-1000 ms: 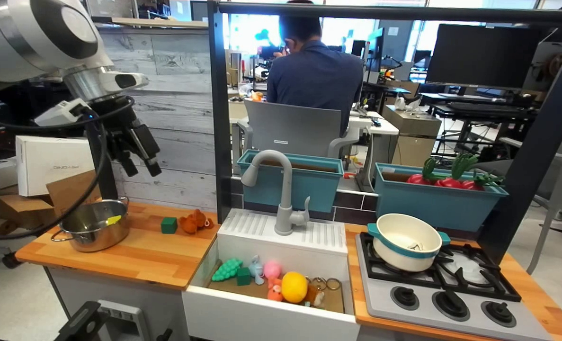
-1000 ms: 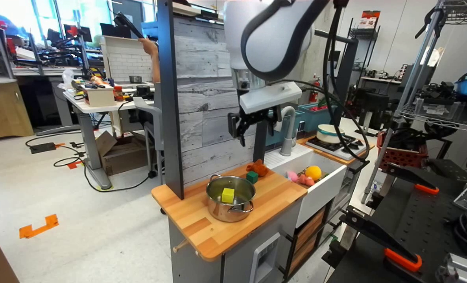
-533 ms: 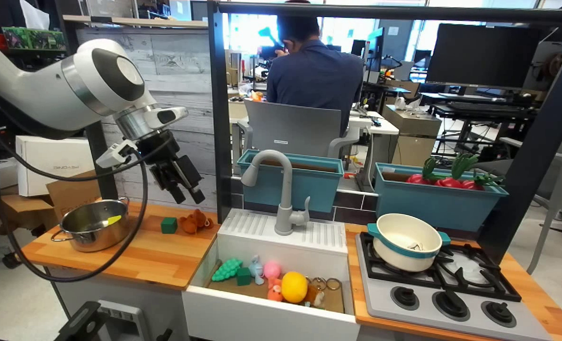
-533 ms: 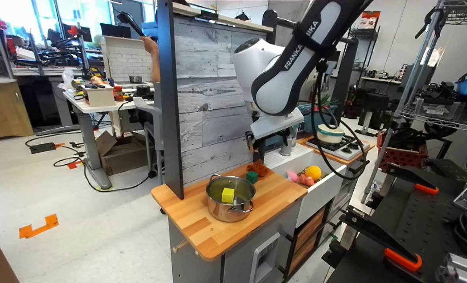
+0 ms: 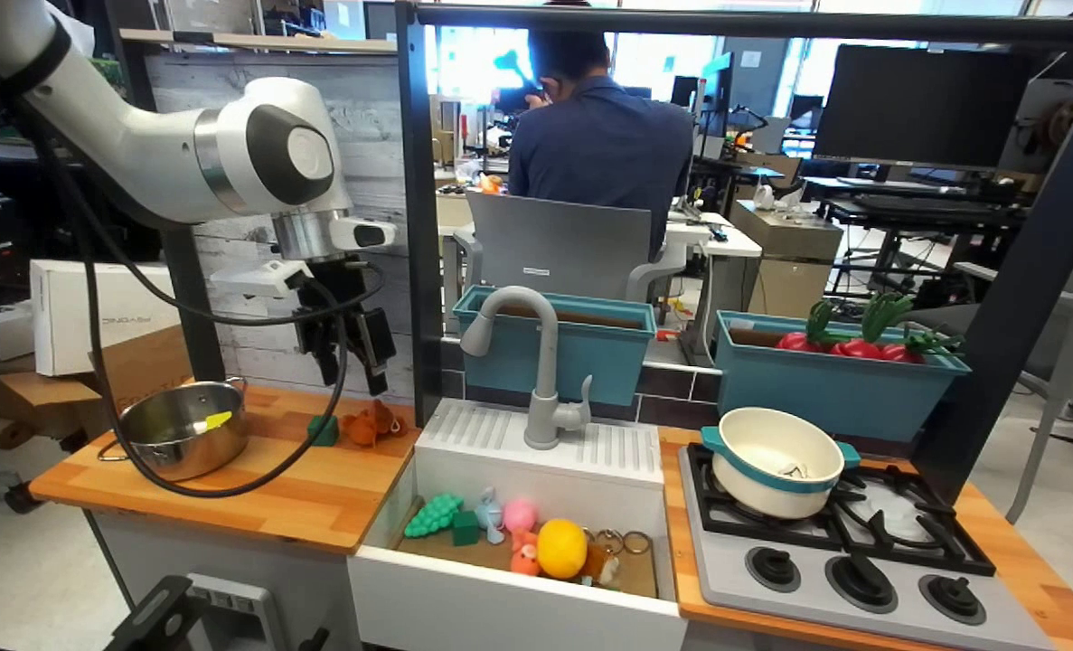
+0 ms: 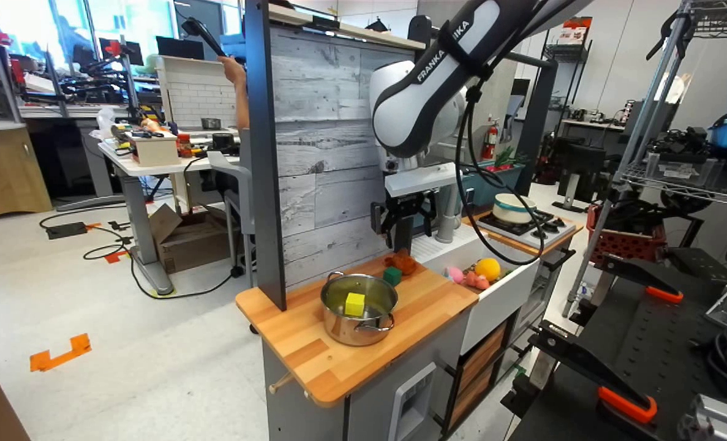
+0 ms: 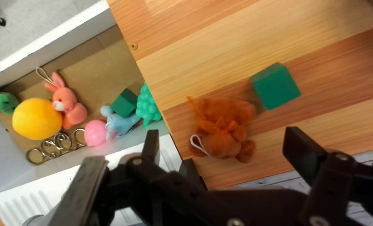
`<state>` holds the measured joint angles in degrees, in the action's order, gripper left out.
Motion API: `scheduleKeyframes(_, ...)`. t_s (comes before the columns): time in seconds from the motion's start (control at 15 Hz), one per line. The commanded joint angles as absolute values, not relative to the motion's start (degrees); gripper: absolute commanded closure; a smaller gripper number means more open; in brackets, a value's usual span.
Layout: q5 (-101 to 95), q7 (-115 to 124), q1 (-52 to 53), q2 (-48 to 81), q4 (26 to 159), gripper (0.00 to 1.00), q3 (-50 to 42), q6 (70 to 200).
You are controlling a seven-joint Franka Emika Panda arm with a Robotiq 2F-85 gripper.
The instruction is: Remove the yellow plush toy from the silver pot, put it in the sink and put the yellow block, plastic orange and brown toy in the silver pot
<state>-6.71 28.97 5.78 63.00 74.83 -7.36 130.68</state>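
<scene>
The brown toy (image 7: pixel 219 138) lies on the wooden counter beside a green block. My gripper (image 7: pixel 221 138) is open and empty above it; in the wrist view the fingers stand apart on either side of the toy. In both exterior views the gripper (image 5: pixel 353 380) hangs just above the brown toy (image 5: pixel 373 425), pointing down. The silver pot (image 6: pixel 354 327) stands on the counter, with the yellow block (image 6: pixel 355 304) inside. The yellow plush toy (image 5: pixel 561 549) lies in the sink (image 5: pixel 518 601). The plastic orange lies there too.
A green block (image 7: pixel 277 88) sits close to the brown toy. The sink also holds a bunny toy (image 7: pixel 67 102), a pink ball (image 7: pixel 95 132) and metal rings. A faucet (image 5: pixel 545 380) rises behind the sink. A cream pot (image 5: pixel 776 466) stands on the stove. A wood-panel wall (image 6: pixel 326 153) backs the counter.
The gripper has moved down and toward the sink side, from high above the counter to just over the brown toy, and has turned to point almost straight down. The toys and pot have not moved.
</scene>
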Motion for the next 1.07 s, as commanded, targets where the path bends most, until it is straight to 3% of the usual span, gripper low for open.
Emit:
scheduleKeyframes(0.0,-3.4,24.2,3.7,67.5,66.3,0.0,-6.0,124.9)
scheduleKeyframes(0.8,-6.6,26.4,6.7,77.7,56.3,0.0,-10.3,120.9)
scheduleKeyframes(0.87,-6.8,26.5,7.0,78.3,55.7,0.25,-10.8,120.6)
scheduleKeyframes(0.93,-6.9,26.6,7.2,79.0,55.0,0.26,-11.0,120.4)
scheduleKeyframes(1.0,-7.1,26.8,7.4,79.5,54.4,0.35,-11.4,120.3)
